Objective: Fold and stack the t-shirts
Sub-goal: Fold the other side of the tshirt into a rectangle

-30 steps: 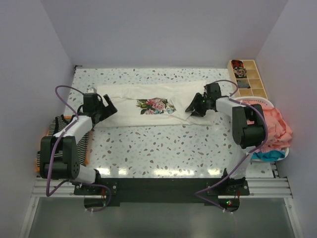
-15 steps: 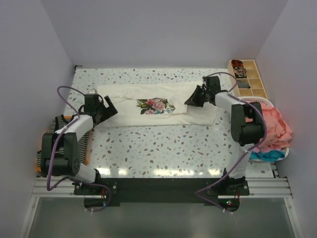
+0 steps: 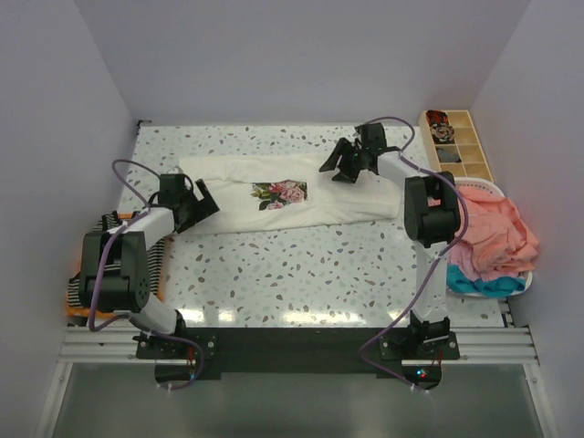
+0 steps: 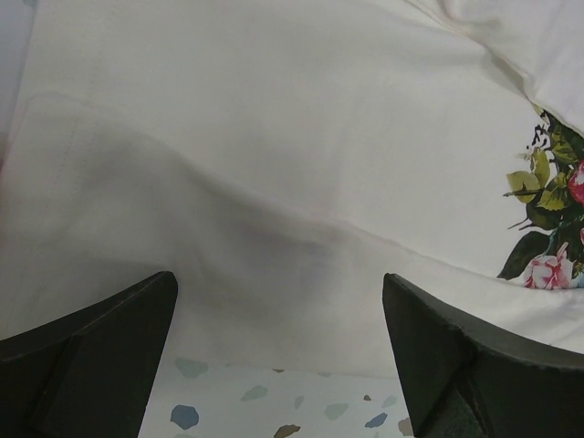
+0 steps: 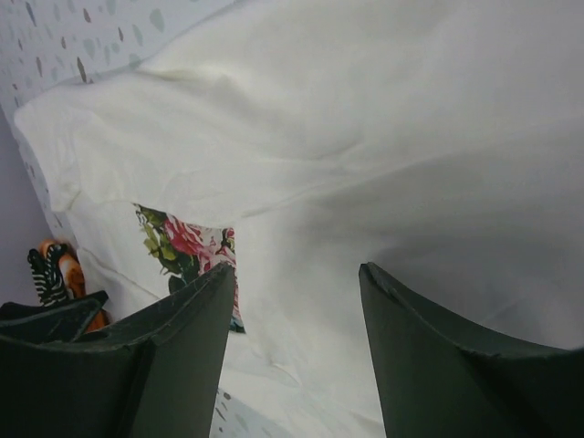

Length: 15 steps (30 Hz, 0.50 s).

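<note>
A speckled terrazzo table (image 3: pixel 301 265) seen from above, with two robot arms reaching away from its near edge. A cream t-shirt (image 3: pixel 233 187) lies spread flat across the far half of the table, its length running left to right. Its pink-rose print (image 3: pixel 283 193) faces up near the middle, and a fold of the shirt's own cloth overlaps one edge of the print. The left gripper (image 4: pixel 278 287) sits low at the shirt's left end. Its wrist camera shows the two dark fingers spread wide apart, with the shirt's near hem and a strip of bare table between them, and nothing held. The right gripper (image 5: pixel 297 274) is at the far right part of the shirt, above the cloth. Its wrist camera shows the fingers parted, with smooth cream fabric visible in the gap; whether the tips touch the cloth cannot be told. At the table's left edge, partly under the left arm, lies a black-and-white striped t-shirt (image 3: pixel 102 224), with an orange t-shirt (image 3: pixel 80 315) peeking out beneath it. At the right edge stands a white basket (image 3: pixel 476 185) holding a rumpled coral-pink t-shirt (image 3: pixel 500 233) on top of a blue t-shirt (image 3: pixel 488 285). Just beyond the basket, in the far right corner, sits a compartmented wooden tray (image 3: pixel 476 162) with small items in its far cells, too small to identify.
</note>
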Each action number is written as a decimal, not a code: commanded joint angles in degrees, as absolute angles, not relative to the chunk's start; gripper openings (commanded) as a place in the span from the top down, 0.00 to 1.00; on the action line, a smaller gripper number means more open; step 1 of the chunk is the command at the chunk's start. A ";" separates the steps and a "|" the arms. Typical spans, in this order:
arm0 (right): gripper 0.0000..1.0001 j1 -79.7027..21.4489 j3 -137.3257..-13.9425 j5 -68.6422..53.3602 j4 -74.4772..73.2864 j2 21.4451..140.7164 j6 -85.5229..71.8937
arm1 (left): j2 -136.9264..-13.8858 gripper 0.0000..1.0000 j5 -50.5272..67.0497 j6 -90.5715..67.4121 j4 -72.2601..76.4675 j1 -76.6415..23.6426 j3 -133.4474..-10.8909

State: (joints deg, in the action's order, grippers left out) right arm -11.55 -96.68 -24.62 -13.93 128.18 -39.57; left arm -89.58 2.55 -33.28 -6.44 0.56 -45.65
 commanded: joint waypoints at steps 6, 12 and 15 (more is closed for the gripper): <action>0.35 -11.95 -91.32 -15.48 -15.99 117.69 -31.91 | -88.42 0.00 4.48 -31.55 -3.17 0.53 -48.07; 0.34 -11.95 -93.51 -7.67 -20.47 118.39 -29.00 | -92.18 0.00 7.20 -30.15 5.35 0.44 -57.11; 0.35 -11.87 -93.78 -6.68 -24.51 119.53 -29.09 | -99.12 0.00 10.62 -28.31 9.39 0.44 -64.49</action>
